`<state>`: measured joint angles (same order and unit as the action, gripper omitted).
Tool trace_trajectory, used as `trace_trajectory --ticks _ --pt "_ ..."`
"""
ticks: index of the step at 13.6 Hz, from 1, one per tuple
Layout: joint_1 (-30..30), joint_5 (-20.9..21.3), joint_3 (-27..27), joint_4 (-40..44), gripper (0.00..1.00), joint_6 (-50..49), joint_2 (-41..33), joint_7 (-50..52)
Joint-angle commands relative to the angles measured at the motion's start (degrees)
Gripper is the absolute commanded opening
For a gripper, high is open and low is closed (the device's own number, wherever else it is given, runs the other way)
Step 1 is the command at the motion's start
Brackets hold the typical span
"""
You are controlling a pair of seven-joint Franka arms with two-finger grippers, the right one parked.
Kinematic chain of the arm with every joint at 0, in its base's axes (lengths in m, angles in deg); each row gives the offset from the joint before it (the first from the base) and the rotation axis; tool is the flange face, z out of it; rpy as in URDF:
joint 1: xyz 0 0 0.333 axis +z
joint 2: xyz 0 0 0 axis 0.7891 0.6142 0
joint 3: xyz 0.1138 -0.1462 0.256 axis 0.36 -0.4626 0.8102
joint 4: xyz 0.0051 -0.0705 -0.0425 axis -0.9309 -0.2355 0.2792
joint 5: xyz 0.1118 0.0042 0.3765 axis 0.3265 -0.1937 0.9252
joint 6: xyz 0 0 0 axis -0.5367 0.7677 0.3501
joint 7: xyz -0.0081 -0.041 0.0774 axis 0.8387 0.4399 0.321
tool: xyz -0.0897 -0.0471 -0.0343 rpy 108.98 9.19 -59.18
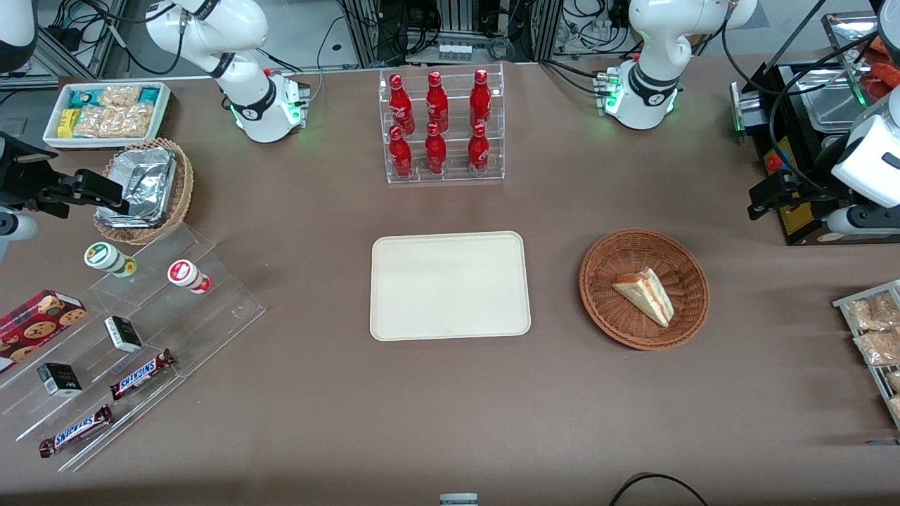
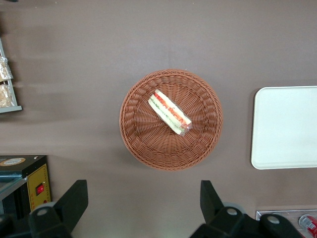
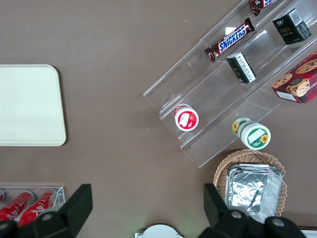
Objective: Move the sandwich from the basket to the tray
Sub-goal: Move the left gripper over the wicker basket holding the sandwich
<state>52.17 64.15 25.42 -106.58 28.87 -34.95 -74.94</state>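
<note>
Snickers bars (image 1: 140, 374) and small boxes sit on the clear stepped rack (image 1: 133, 337) at the counter's near edge, parked arm's end; not part of this job.

Tool (image 2: 140, 206) is up high toward the working arm's end of the counter, fingers (image 2: 74, 198) spread wide apart, holding nothing. Seen from the wrist, the basket (image 2: 171, 120) lies straight ahead of the open jaws and well below, with bare counter (image 1: 450, 422) between.

Sandwich (image 1: 645, 296) lies in the basket (image 1: 644, 288), roughly centred, on its side, filling layers showing along one long edge. Its long axis runs diagonal to the counter edges, and diagonal to the line between the fingers too. My read: the wrist needs a turn so the fingers close across the short width, not along the length.

Tray (image 1: 450, 286) is mid-counter, beside the basket toward the parked arm's end, apart from it and empty. Task not yet started by the look of it: the pick comes first.

Other containers:
- clear rack of red bottles (image 1: 440, 126), farther from the front camera than the tray
- tan basket (image 1: 181, 202) holding foil containers
- white bin (image 1: 107, 112) of snack packets at the far corner, parked arm's end

Risk as I see it: soft bread, so a hard squeeze would crush it.
</note>
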Motion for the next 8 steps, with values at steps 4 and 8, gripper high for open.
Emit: trace_trajectory --ticks 4,8 --pt "0.1 1.1 -0.4 1.3 1.00 -2.5 0.6 -1.1" --pt "0.0 4.4 -1.5 0.5 1.00 -2.5 1.0 -1.0"
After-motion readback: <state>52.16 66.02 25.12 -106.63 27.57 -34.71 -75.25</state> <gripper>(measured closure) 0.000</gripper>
